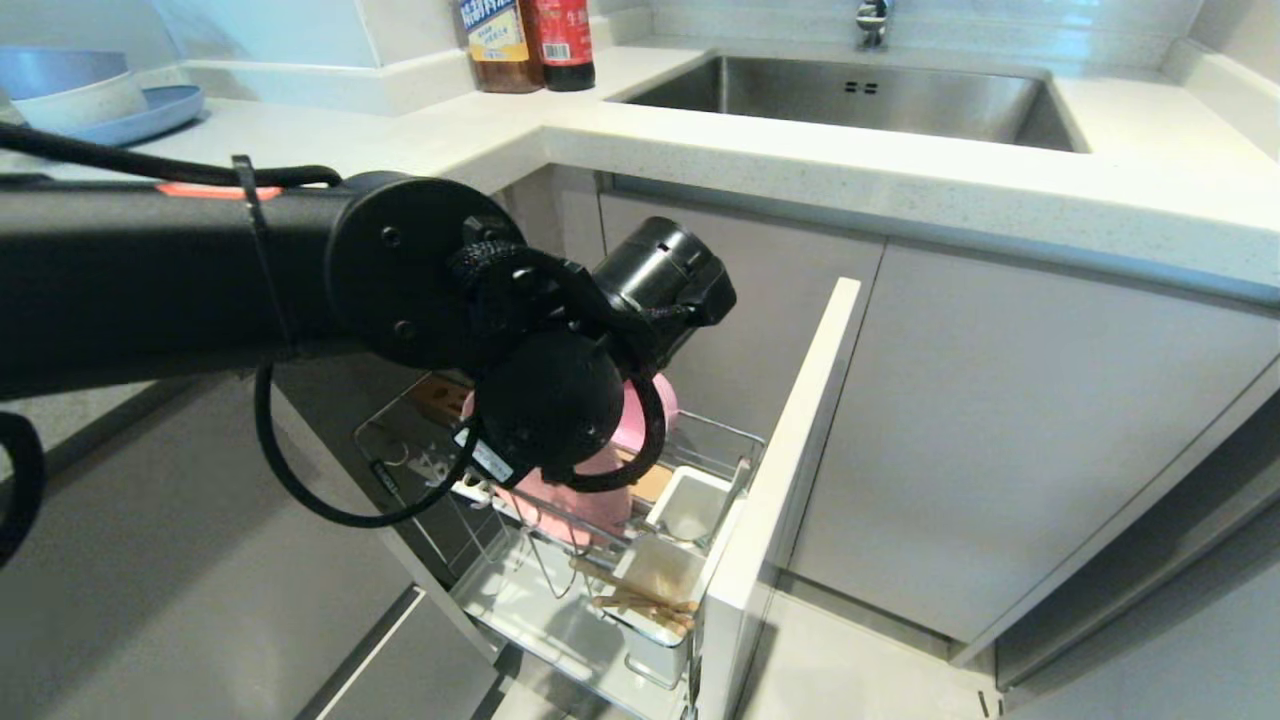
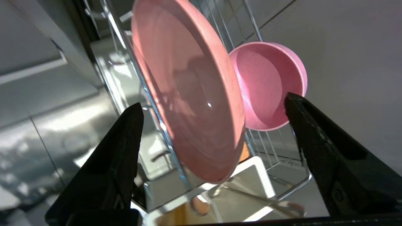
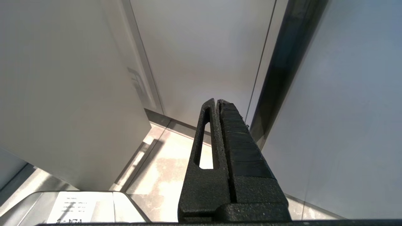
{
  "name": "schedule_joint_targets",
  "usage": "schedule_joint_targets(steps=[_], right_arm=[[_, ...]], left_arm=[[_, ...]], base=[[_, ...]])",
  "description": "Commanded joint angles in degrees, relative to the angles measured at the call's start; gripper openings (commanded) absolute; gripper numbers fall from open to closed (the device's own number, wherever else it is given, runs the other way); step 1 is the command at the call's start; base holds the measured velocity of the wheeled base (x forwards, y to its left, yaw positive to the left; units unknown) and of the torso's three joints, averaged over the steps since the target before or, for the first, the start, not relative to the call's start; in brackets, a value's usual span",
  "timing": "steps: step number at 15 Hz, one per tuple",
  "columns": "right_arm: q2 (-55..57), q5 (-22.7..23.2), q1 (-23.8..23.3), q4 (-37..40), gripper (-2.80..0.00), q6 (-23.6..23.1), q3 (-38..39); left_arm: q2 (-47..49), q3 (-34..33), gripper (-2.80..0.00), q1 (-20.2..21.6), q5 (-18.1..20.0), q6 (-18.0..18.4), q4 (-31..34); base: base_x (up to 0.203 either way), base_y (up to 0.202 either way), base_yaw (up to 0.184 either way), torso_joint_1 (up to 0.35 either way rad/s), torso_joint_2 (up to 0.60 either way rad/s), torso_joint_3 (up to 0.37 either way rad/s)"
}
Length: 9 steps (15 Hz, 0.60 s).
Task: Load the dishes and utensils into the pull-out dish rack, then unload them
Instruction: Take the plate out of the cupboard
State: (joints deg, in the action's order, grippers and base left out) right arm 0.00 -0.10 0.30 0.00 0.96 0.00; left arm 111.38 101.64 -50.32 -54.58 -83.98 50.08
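Kitchen corner under a pale bench, pull-out dish rack (image 1: 640, 520) drawn out below the sink (image 1: 860, 95).
Pink plate (image 2: 185, 94) standing on edge in the rack wires, pink bowl (image 2: 270, 84) just behind it, chopsticks (image 1: 640, 600) in a white cup at the rack's front end. Left gripper (image 2: 213, 106) over the rack, fingers (image 2: 125, 141) spread wide either side of the plate, not touching it. Right gripper (image 3: 216, 131) parked away from the rack, fingers together. Likely unloading, plate not yet gripped; next calls for closing the fingers on it.
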Motion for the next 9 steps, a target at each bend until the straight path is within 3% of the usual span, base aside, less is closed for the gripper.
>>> schedule_joint_targets(steps=[1, 9], right_arm=[[0.00, 0.01, 0.05, -0.02, -2.80, 0.00, 0.09], [0.00, 0.01, -0.04, 0.00, -2.80, 0.00, 0.09]], left_arm=[[2.50, 1.70, 0.00, 1.10, 1.29, -1.34, 0.13], [5.67, 3.30, 0.00, 4.00, 3.09, -1.80, -1.99]], base=[[0.000, 0.000, 0.000, 0.000, 0.00, 0.000], [0.000, 0.000, 0.000, 0.000, 0.00, 0.000]])
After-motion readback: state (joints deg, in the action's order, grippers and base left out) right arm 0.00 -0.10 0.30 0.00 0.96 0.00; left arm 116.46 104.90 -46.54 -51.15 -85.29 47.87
